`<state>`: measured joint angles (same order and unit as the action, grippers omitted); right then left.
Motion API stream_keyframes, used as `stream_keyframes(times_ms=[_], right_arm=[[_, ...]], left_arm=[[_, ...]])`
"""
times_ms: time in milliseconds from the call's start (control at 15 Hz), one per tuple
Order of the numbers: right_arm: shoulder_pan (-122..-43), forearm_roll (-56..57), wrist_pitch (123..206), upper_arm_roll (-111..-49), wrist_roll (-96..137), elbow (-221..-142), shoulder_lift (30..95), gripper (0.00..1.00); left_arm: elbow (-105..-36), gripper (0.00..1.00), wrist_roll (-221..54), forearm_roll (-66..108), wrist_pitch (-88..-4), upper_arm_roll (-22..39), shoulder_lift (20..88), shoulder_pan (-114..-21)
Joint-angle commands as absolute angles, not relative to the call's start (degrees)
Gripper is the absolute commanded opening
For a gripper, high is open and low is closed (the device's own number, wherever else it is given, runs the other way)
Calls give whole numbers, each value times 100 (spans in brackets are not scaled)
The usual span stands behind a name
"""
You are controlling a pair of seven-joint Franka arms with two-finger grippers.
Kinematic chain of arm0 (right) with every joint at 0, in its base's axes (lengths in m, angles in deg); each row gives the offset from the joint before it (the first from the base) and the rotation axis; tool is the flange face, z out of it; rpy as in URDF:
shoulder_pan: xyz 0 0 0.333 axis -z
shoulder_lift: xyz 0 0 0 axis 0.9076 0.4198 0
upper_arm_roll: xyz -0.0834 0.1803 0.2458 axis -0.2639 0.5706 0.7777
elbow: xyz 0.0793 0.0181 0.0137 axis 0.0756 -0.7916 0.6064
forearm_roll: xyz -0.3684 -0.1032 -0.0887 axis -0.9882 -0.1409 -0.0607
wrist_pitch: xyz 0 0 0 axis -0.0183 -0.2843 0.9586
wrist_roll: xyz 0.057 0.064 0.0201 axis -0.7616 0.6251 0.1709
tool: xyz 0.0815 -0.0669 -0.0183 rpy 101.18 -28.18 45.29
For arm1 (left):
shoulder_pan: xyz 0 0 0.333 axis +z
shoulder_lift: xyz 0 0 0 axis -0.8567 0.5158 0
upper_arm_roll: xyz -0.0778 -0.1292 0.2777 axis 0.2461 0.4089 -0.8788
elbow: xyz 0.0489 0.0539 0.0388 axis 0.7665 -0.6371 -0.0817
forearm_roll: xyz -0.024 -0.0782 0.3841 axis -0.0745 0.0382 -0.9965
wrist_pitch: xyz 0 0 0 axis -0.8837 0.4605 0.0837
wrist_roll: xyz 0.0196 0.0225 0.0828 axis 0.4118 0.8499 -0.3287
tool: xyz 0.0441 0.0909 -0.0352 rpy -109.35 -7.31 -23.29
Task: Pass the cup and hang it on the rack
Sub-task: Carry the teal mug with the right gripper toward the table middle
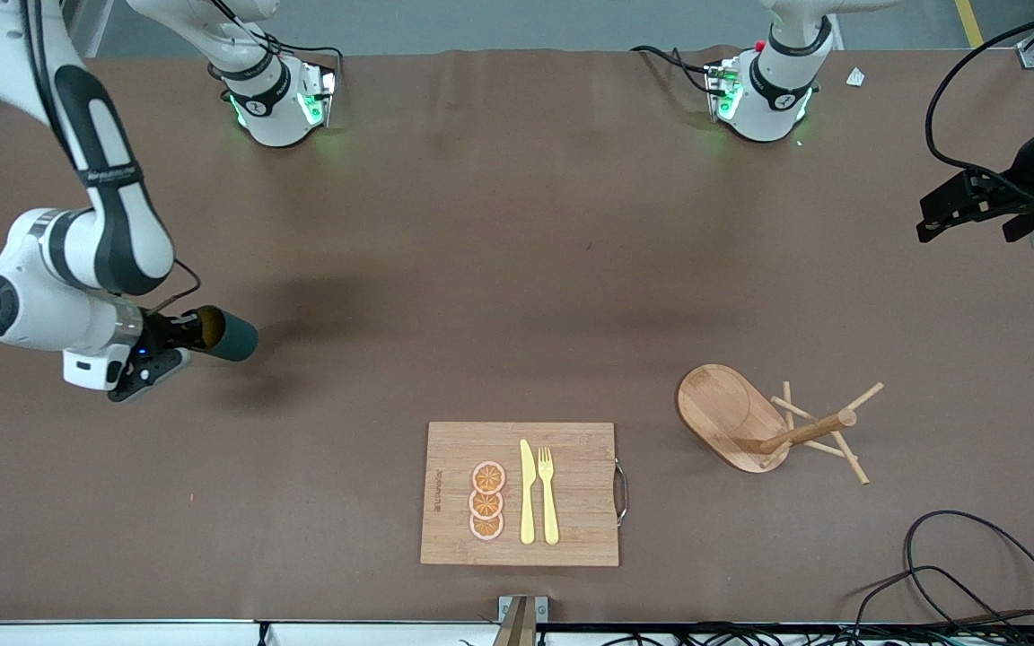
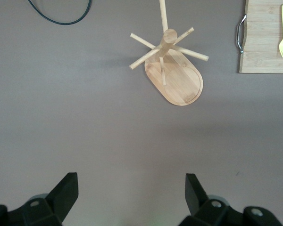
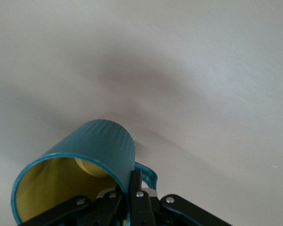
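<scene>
The dark teal cup [image 1: 232,336] lies on its side in my right gripper [image 1: 190,333], low over the table at the right arm's end. In the right wrist view the cup [image 3: 101,143] shows its yellow inside. My right gripper [image 3: 130,182] is shut on its wall beside the handle, one finger inside and one outside. The wooden rack [image 1: 732,413] stands toward the left arm's end, its pegs spreading from the post [image 1: 809,432]. My left gripper [image 1: 966,211] hangs open and empty high over that end. The left wrist view looks down past it [image 2: 132,188] on the rack [image 2: 179,77].
A bamboo cutting board [image 1: 571,529] with orange slices [image 1: 486,501], a yellow knife [image 1: 527,492] and a fork [image 1: 548,493] lies near the front edge at the middle. Black cables [image 1: 948,574] coil at the front corner of the left arm's end.
</scene>
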<state>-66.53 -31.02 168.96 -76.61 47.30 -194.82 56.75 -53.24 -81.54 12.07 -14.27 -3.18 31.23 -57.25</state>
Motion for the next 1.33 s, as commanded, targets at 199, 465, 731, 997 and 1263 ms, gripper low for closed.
stream_keyframes(times_ms=[199,465,731,997,1263], right_arm=[[-8624,-3069,16780,-7691,1365,-19451,5362,0],[-9741,-2937,17069,-7700,-569,-18819,5888,0],[-10436,-2928,17140,-7700,-2152,-17817,6819,0],[-10842,-2963,17132,-7700,-3358,-16859,7682,0],[-10974,-2954,17149,-7700,-3851,-16480,8016,0]], left_arm=[[-5272,100,-8017,1296,-1352,-309,3061,-5667],[-5272,100,-8017,1296,-1317,-309,3061,-5667],[-5272,100,-8017,1296,-1308,-309,3061,-5667],[-5272,100,-8017,1296,-1308,-309,3061,-5675],[-5272,100,-8017,1296,-1308,-301,3061,-5675]])
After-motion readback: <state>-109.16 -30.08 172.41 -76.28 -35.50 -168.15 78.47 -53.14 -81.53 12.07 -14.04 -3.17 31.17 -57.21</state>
